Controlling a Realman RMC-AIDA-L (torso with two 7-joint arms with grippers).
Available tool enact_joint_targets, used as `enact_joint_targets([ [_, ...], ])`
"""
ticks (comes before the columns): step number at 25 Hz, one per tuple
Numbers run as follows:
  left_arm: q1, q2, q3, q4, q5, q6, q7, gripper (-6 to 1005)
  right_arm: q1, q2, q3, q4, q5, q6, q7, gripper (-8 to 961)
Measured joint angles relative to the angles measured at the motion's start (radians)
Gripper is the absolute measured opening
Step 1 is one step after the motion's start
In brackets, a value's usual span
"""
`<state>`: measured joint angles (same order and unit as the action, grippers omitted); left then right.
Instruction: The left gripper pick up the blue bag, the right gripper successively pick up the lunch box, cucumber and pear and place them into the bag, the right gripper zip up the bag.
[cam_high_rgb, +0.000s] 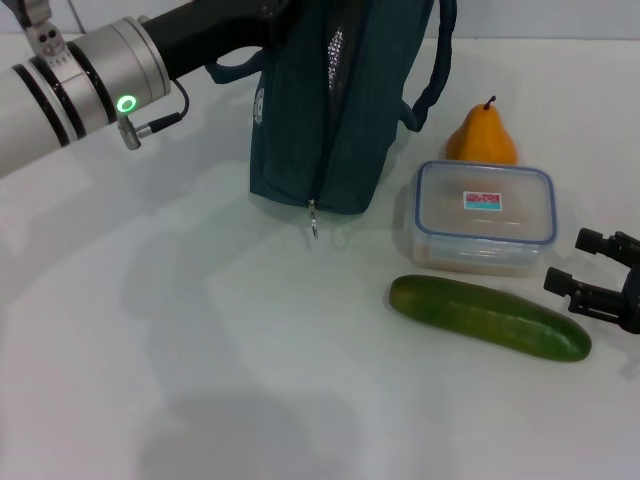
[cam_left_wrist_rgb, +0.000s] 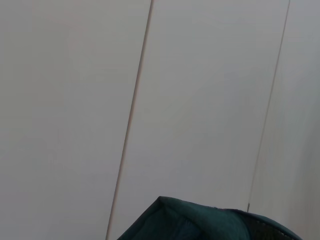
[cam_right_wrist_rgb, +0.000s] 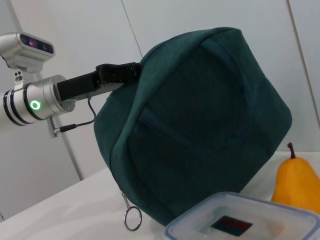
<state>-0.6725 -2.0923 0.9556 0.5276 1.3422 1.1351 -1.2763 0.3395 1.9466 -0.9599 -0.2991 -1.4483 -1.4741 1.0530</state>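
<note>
The blue bag (cam_high_rgb: 330, 110) hangs upright at the back middle, dark teal, its zip pull (cam_high_rgb: 313, 218) dangling low at the front. My left gripper (cam_high_rgb: 272, 28) is shut on the bag's upper edge; the right wrist view shows its hold (cam_right_wrist_rgb: 134, 72) on the bag (cam_right_wrist_rgb: 200, 130). A corner of the bag shows in the left wrist view (cam_left_wrist_rgb: 210, 225). The clear lunch box (cam_high_rgb: 485, 215) with a blue rim lies to the bag's right. The pear (cam_high_rgb: 482, 135) stands behind it, and the cucumber (cam_high_rgb: 488, 317) lies in front. My right gripper (cam_high_rgb: 582, 266) is open and empty, just right of the lunch box and cucumber.
The white table (cam_high_rgb: 200, 350) stretches to the front and left. A bag strap (cam_high_rgb: 432, 90) hangs down toward the pear. The left arm (cam_high_rgb: 90, 80) reaches in from the back left. A white panelled wall (cam_left_wrist_rgb: 150, 100) stands behind.
</note>
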Motion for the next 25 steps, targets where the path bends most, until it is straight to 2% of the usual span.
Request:
enact_joint_targets([
  [21,0.004,0.003,-0.008,0.0,0.0,-0.009,0.006,46,0.037,0.002,0.051,-0.052,0.001,0.128,0.05,882],
  [25,0.004,0.003,-0.008,0.001,0.0,-0.01,0.006,45,0.035,0.001,0.052,-0.061,0.001,0.115,0.048,882],
])
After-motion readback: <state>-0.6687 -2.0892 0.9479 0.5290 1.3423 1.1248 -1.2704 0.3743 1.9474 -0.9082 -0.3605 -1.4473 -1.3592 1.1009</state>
